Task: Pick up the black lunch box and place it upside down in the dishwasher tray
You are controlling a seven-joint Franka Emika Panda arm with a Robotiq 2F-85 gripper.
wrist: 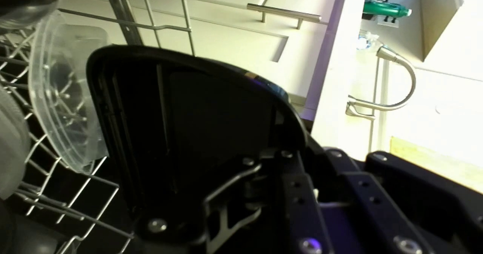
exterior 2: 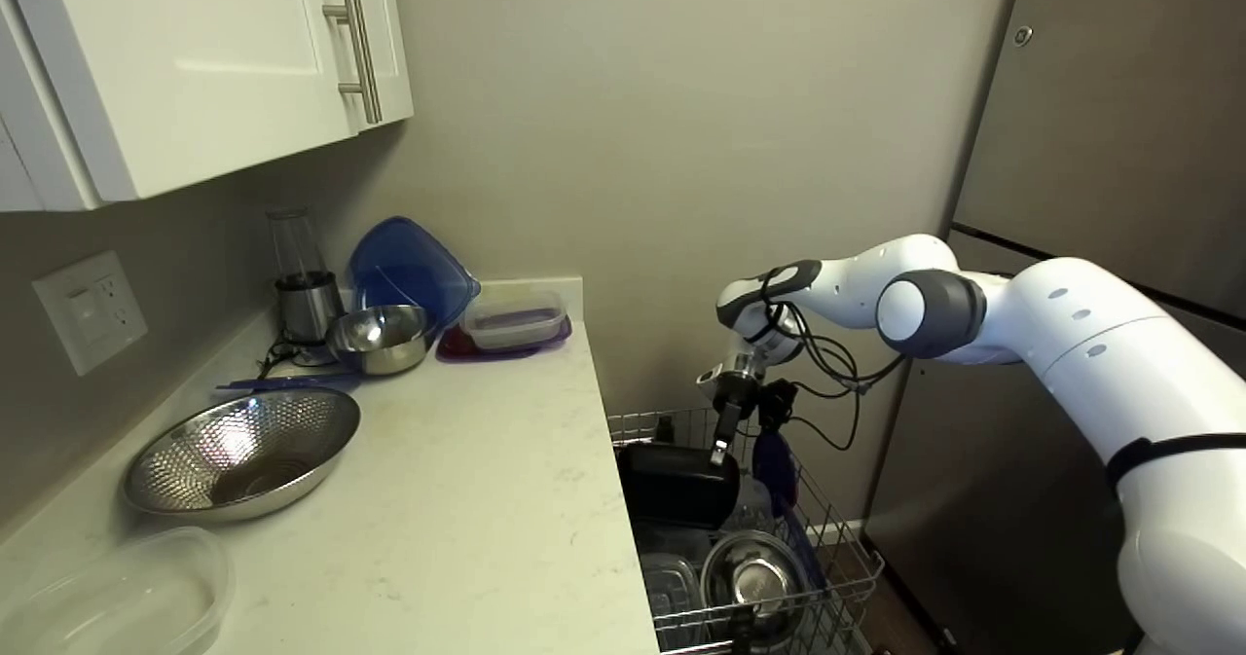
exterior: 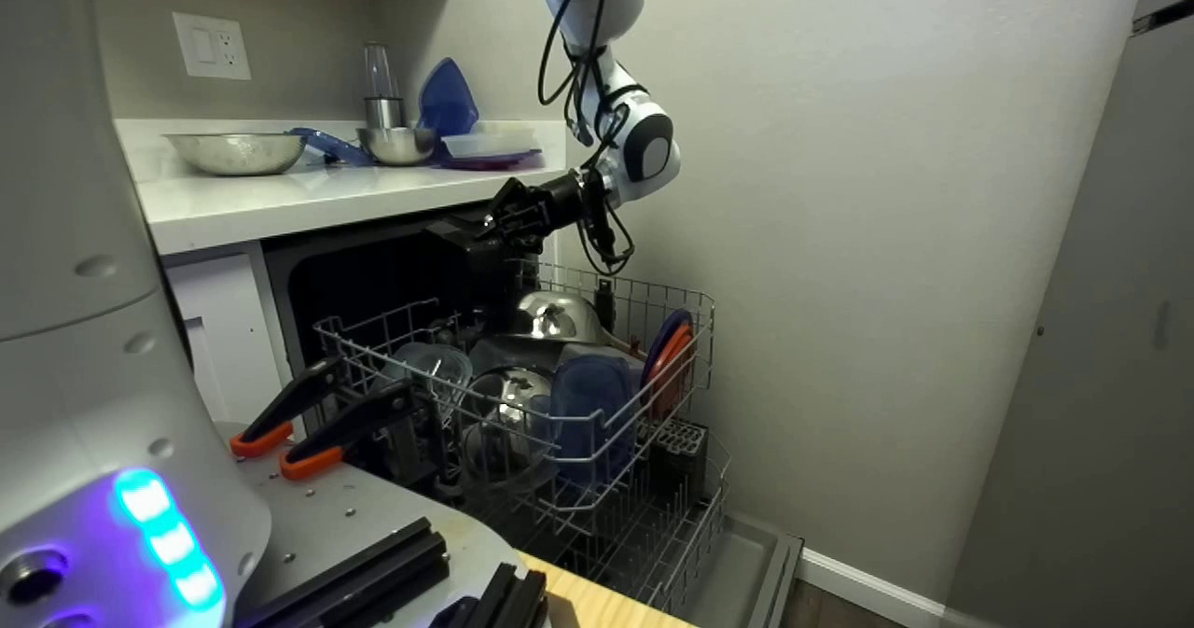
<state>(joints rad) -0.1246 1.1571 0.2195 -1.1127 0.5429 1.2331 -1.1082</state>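
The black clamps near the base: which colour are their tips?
Orange; the tips show best in an exterior view.

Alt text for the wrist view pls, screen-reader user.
A black lunch box, its dark interior facing the camera, fills the middle of the view, held at its edge by the robot's fingers. At left, a clear container lies in the wire tray; at right, a curved faucet shows sideways.
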